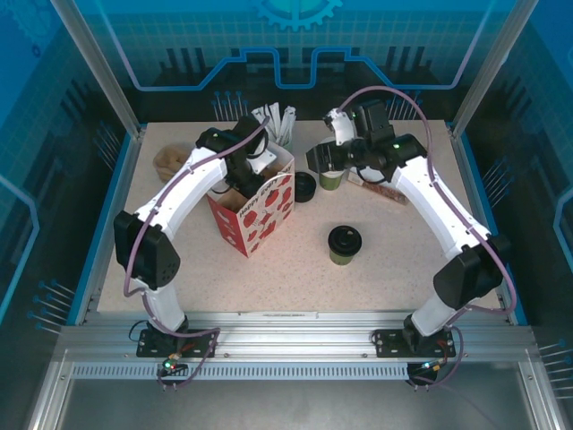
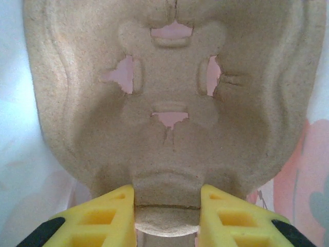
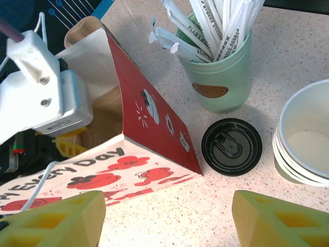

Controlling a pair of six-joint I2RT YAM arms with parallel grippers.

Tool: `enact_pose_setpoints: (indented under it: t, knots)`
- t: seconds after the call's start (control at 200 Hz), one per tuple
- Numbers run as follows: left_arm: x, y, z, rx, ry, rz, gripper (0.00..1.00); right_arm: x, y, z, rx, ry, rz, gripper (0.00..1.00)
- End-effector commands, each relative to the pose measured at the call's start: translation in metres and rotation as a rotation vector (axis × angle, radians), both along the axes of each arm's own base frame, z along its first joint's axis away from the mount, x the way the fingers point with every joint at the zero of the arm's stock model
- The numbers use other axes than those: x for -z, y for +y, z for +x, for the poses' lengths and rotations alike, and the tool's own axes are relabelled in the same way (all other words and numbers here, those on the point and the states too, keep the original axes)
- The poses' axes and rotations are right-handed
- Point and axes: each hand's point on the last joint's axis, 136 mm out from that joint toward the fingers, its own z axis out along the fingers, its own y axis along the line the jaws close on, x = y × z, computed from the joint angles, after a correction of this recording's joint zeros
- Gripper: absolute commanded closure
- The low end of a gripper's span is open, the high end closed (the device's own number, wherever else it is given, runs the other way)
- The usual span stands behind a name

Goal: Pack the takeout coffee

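In the top view, right of centre: the takeout coffee (image 1: 345, 244), upright on the counter (image 1: 403, 269), black lid on, well apart from both pincers. Left of it, a red-and-white paper bag (image 1: 253, 208), mouth open, with the left pincer (image 2: 167, 211) down inside, clamped on the tab of a moulded pulp cup carrier (image 2: 169, 103). Near the stack of white-rimmed cups (image 3: 306, 139), the right pincer (image 3: 169, 221), spread wide, holding nothing. Between bag and stack, a loose black lid (image 3: 231, 146); just above it in the right wrist view, a pale-green cup of wrapped sticks (image 3: 221, 77).
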Motion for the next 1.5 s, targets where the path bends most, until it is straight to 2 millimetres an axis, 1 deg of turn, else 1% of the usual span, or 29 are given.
enact_pose_setpoints:
  t: [0.0, 0.05, 0.175, 0.405, 0.735, 1.025, 1.271, 1.496]
  knots:
    - [0.010, 0.000, -0.002, 0.001, 0.018, 0.019, 0.70, -0.016, -0.012, -0.010, 0.031, -0.054, 0.009, 0.32]
    - [0.012, 0.000, -0.002, 0.000, 0.023, 0.019, 0.70, -0.016, -0.015, -0.014, 0.036, -0.060, 0.005, 0.32]
    - [0.018, -0.001, -0.001, -0.007, 0.033, 0.019, 0.70, -0.009, -0.020, -0.023, 0.048, -0.057, -0.001, 0.31]
    - [0.027, -0.003, 0.001, -0.012, 0.049, 0.017, 0.70, 0.007, -0.022, -0.030, 0.044, -0.028, -0.023, 0.31]
    - [0.043, -0.002, 0.002, -0.025, 0.067, 0.019, 0.69, 0.012, -0.022, -0.030, 0.043, -0.022, -0.027, 0.30]
    - [0.065, -0.004, 0.001, -0.043, 0.088, 0.013, 0.68, 0.024, -0.023, -0.032, 0.044, 0.001, -0.034, 0.30]
    - [0.081, -0.004, 0.002, -0.058, 0.088, 0.005, 0.68, 0.026, -0.024, -0.033, 0.046, 0.001, -0.034, 0.30]
    - [0.103, -0.005, 0.003, -0.075, 0.101, 0.007, 0.66, 0.030, -0.023, -0.033, 0.045, 0.010, -0.032, 0.30]
